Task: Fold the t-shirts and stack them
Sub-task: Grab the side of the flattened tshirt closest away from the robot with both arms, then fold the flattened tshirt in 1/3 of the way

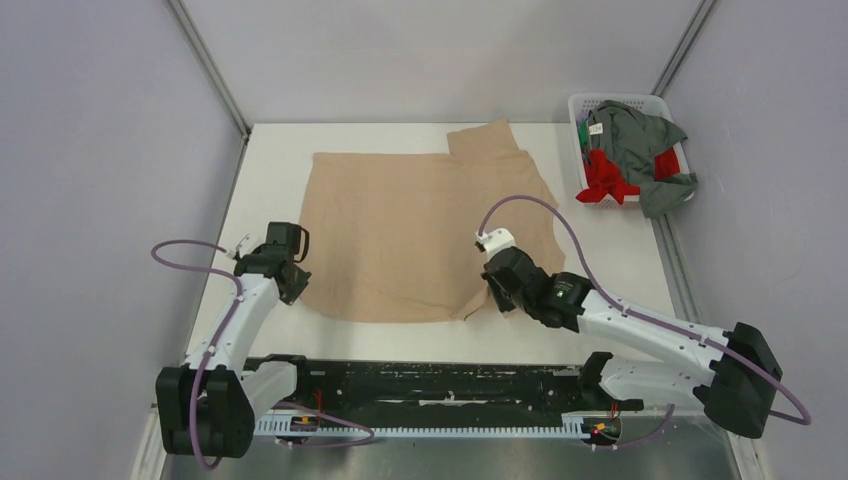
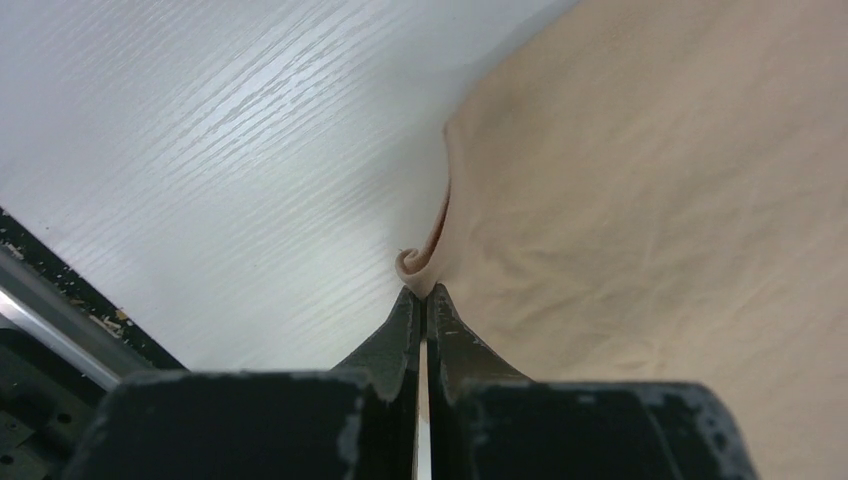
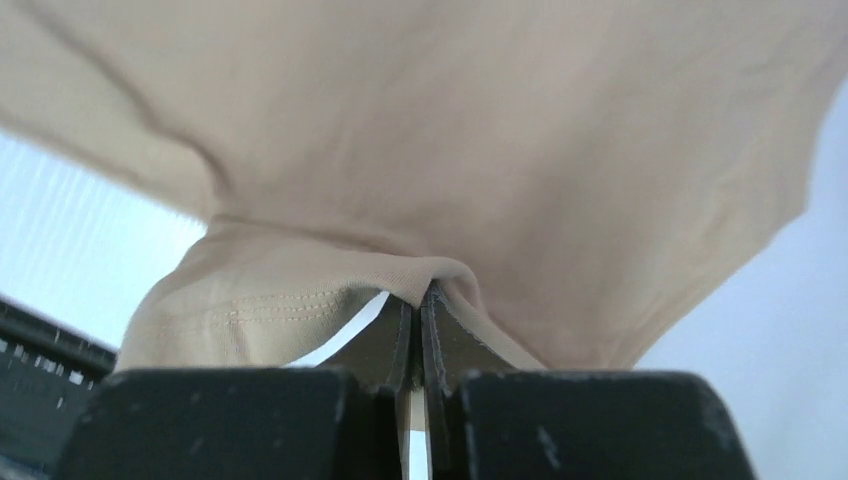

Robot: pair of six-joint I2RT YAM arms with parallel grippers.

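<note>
The tan-beige t-shirt point(image 1: 420, 225) lies spread on the white table, one sleeve pointing to the far side. My left gripper point(image 1: 290, 283) is shut on its near left corner; in the left wrist view point(image 2: 425, 292) the edge of the tan-beige t-shirt point(image 2: 640, 180) curls out from between the tips. My right gripper point(image 1: 497, 290) is shut on its near right hem, lifted a little; in the right wrist view point(image 3: 420, 297) the tan-beige t-shirt point(image 3: 480, 130) drapes over the tips. The grey-green t-shirt point(image 1: 640, 140) and the red t-shirt point(image 1: 605, 180) lie bunched in the basket.
The white lattice basket point(image 1: 582, 107) stands at the far right corner of the table. A black rail point(image 1: 430, 385) runs along the near edge between the arm bases. Grey walls close in the sides and back.
</note>
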